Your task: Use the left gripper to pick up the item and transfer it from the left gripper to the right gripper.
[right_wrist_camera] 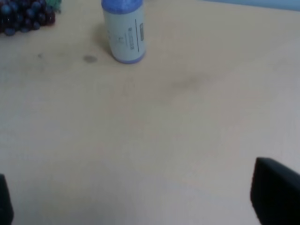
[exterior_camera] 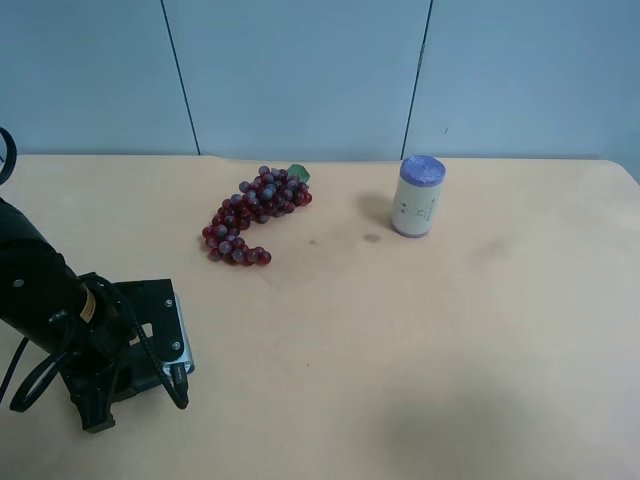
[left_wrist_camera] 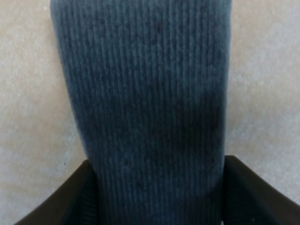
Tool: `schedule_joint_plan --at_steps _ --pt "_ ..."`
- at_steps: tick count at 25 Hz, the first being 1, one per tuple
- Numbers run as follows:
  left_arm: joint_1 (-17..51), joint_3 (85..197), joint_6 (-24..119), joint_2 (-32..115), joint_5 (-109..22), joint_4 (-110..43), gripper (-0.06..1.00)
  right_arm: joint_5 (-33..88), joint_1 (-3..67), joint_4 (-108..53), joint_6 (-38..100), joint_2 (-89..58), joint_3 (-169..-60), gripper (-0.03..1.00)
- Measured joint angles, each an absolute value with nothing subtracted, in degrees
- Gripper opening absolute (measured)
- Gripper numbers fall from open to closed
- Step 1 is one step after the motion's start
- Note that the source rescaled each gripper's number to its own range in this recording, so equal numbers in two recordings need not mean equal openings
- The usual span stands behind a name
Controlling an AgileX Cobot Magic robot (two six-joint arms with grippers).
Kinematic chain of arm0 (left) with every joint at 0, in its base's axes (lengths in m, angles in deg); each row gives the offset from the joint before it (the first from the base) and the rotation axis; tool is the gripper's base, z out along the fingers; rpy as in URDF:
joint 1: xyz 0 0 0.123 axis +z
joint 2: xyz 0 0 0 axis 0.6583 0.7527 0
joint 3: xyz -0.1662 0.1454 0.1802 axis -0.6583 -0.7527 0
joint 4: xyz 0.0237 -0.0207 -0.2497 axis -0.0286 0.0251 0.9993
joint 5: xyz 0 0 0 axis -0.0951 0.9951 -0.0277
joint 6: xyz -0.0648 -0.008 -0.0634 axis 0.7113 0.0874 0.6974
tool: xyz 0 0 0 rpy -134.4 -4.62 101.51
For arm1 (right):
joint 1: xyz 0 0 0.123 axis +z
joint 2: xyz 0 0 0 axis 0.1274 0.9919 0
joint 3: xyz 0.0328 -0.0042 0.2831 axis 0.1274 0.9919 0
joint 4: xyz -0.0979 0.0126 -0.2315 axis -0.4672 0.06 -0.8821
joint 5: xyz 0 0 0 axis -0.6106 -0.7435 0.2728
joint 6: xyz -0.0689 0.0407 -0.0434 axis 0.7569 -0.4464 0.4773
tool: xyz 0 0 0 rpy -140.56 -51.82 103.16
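My high camera looks down across the table (exterior_camera: 420, 380) from its near side and faces the blue wall (exterior_camera: 300, 70) at 12 o'clock. It stands far enough back to take in most of the top. From that view's centre the grapes (exterior_camera: 255, 215) sit at 11 o'clock, the can (exterior_camera: 418, 197) at 1 o'clock, and the arm at the exterior high view's left (exterior_camera: 95, 340) at 8 o'clock.

The right wrist camera hangs low, looking obliquely along the bare table toward the same can and grapes, so those two views overlap there.

The left wrist camera is right up against the ribbed item (left_wrist_camera: 150, 103), which fills most of its frame. Apart from the table surface, I cannot tell what it shares with the others.
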State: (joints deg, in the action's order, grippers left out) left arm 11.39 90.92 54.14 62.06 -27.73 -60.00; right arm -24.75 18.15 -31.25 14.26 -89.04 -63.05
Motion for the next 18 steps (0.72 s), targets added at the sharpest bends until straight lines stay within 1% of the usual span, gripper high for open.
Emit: schedule_joint_plan --at_steps 10,18 --pt "11.39 90.88 54.14 61.21 -26.52 -60.05 0.00 -24.75 18.15 -31.25 14.26 -89.04 -63.05 1.00" --pt "11.39 90.81 54.14 53.03 -20.65 -60.05 0.00 -24.75 18.15 -31.25 14.26 -89.04 -63.05 1.00"
